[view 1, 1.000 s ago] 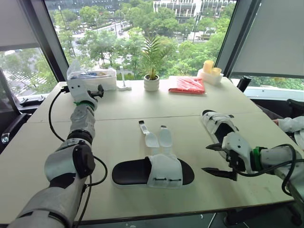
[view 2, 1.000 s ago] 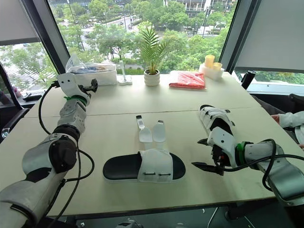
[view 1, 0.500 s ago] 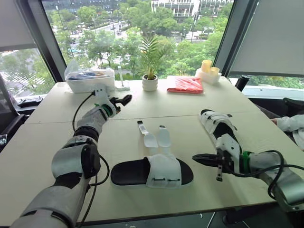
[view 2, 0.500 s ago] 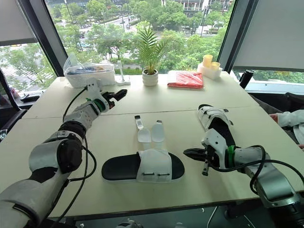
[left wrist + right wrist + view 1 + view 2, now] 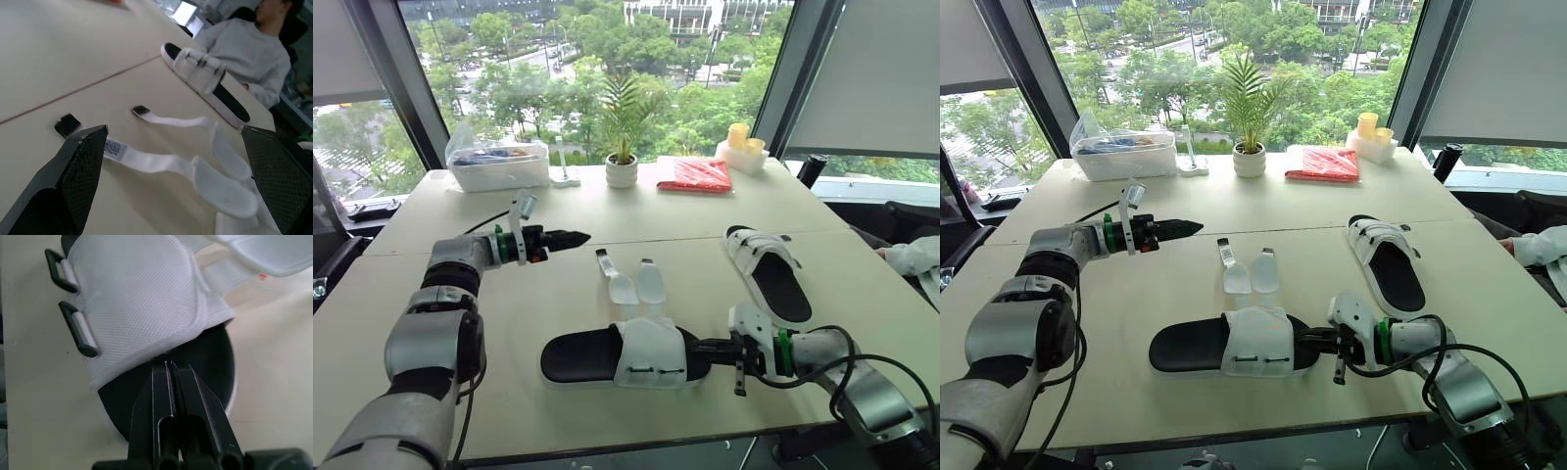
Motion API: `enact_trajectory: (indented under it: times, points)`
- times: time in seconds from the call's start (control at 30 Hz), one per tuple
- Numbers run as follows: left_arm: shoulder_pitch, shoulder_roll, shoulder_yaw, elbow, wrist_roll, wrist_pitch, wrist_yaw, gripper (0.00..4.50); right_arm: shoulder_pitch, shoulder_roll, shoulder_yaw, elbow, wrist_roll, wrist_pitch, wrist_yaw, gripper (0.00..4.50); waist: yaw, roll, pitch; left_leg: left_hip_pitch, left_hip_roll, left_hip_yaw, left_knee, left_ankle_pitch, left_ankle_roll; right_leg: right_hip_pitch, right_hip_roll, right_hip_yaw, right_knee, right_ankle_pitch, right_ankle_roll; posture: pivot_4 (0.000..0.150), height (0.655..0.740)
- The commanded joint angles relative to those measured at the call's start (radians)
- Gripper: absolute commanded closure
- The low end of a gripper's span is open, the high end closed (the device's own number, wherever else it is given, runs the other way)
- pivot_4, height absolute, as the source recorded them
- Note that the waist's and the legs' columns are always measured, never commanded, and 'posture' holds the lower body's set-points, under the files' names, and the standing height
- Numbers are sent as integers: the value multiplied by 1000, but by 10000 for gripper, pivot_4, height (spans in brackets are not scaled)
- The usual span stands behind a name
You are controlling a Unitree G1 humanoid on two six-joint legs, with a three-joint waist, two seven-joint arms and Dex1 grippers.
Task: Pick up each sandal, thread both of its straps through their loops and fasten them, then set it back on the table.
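Observation:
The near sandal [image 5: 626, 354], black sole and white upper, lies on the table [image 5: 558, 294] with its two straps [image 5: 628, 285] unfastened and stretched out away from me. A second sandal [image 5: 769, 264] lies at the right with its straps closed across it. My right gripper [image 5: 700, 345] is shut, its tips resting on the near sandal's black toe end [image 5: 205, 357], just beside the white upper [image 5: 142, 308]. My left gripper [image 5: 576, 236] is open and hovers low over the table, left of the loose straps [image 5: 161, 161].
A potted plant [image 5: 625, 166], a clear bin [image 5: 499, 162], a red packet [image 5: 697, 176] and a white holder with yellow cups [image 5: 744, 147] line the far edge. A person in a grey top [image 5: 249, 49] sits beyond the table's right side.
My right gripper has shut and slid left to the toe of the near sandal. My left arm has swung down from near the bin toward the loose straps.

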State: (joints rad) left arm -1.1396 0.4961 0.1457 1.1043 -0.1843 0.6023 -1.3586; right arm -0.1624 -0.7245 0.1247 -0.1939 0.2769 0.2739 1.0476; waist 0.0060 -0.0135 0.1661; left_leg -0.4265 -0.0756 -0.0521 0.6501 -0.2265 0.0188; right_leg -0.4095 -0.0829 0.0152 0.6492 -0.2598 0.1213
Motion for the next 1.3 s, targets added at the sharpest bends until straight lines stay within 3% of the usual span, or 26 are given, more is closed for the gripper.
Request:
enact_trajectory:
  times: [0.03,0.27,0.57,1.03,1.3]
  points:
    - [26,5,-34,-94,-24,90,-51,0,-6,10,8,-4,-11,-25,-2,44467,1,0,0,0,0,0,0,0,0,0,0,0,0,0,0,1500,7400]
    - [116,-31,-44,-245,-90,334,10,0,-23,28,21,-1,-20,-25,-4,44467,4,0,0,0,0,-1,0,0,0,0,0,0,0,0,0,1500,7400]
    - [118,-110,-9,-207,-148,456,171,0,-20,44,48,5,-53,-72,2,44467,5,0,0,0,0,-1,0,0,0,0,0,1,0,0,0,1500,7400]
    - [40,-199,149,5,-229,424,396,0,-84,13,138,125,-140,-126,98,44467,2,0,0,1,0,-1,-1,0,-1,0,0,1,0,0,0,1500,7400]
    - [18,-252,281,104,-285,298,564,0,-131,11,141,160,-147,-146,136,44467,5,-1,-1,1,0,-1,0,0,-2,0,-1,0,0,0,0,1500,7400]
